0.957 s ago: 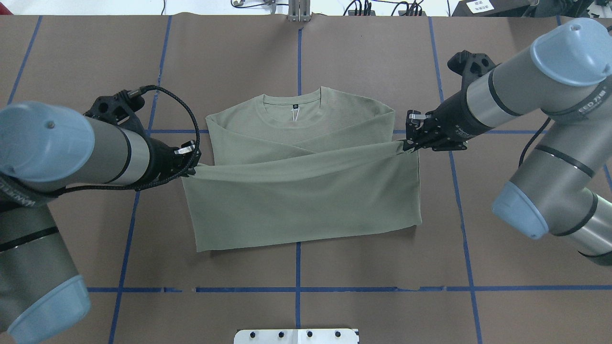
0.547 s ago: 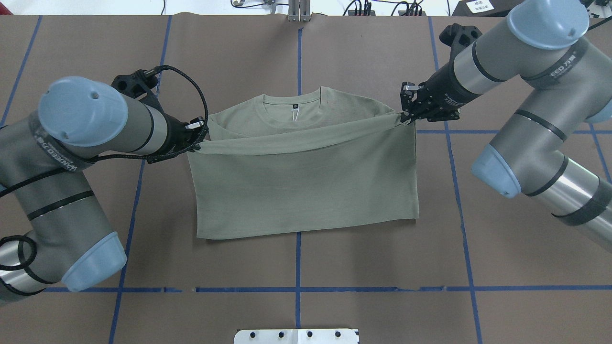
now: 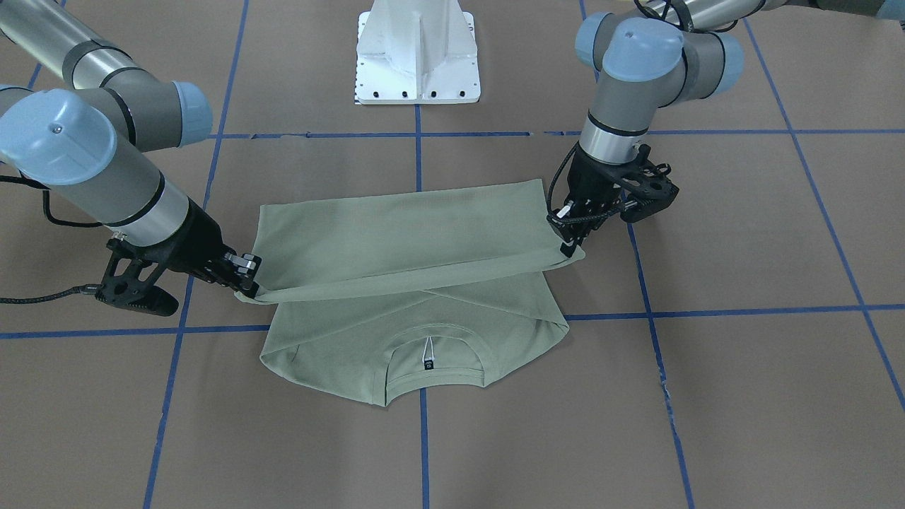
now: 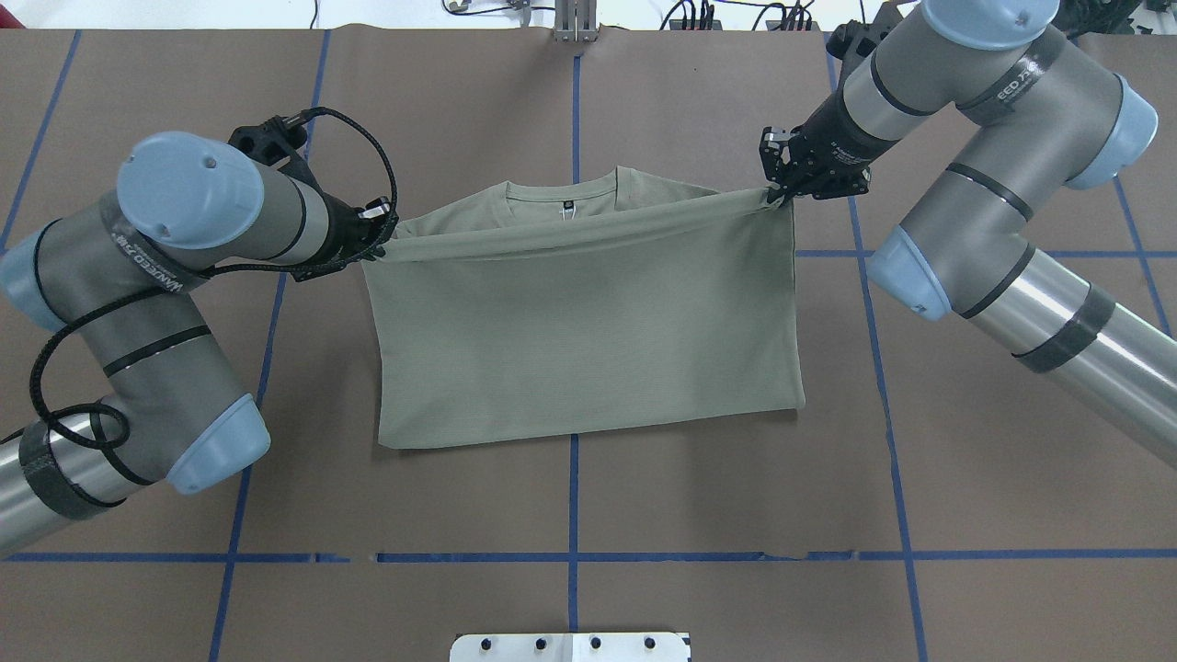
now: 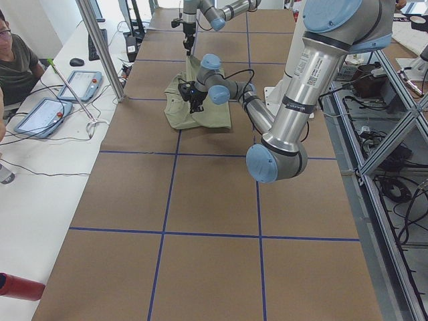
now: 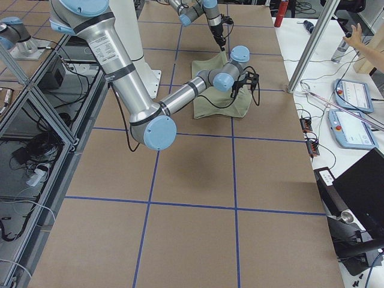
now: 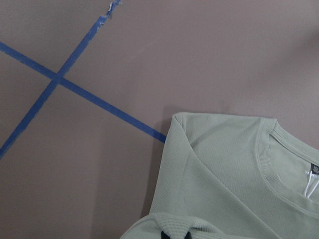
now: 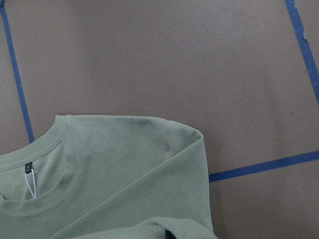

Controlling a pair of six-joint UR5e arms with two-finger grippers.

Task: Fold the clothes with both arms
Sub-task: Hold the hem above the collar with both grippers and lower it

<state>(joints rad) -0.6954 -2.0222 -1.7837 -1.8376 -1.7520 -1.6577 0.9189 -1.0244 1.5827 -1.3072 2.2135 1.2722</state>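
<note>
The pale sage-green shirt lies on the brown table, its lower half folded up over the chest. My left gripper is shut on the left corner of the lifted hem. My right gripper is shut on the right corner. The hem is stretched taut between them just short of the neck, leaving the collar with its black label uncovered. From the front, the shirt hangs between the left gripper and the right gripper. Both wrist views show the shoulders and collar flat below.
Blue tape lines cross the brown table cover. The white pedestal stands at the robot's side of the table. A side bench holds tablets with a person seated there; a hand shows over the bench.
Both grippers have carried the shirt's hem away from the robot toward the collar. The folded layer now covers the crossed sleeves and most of the chest.
</note>
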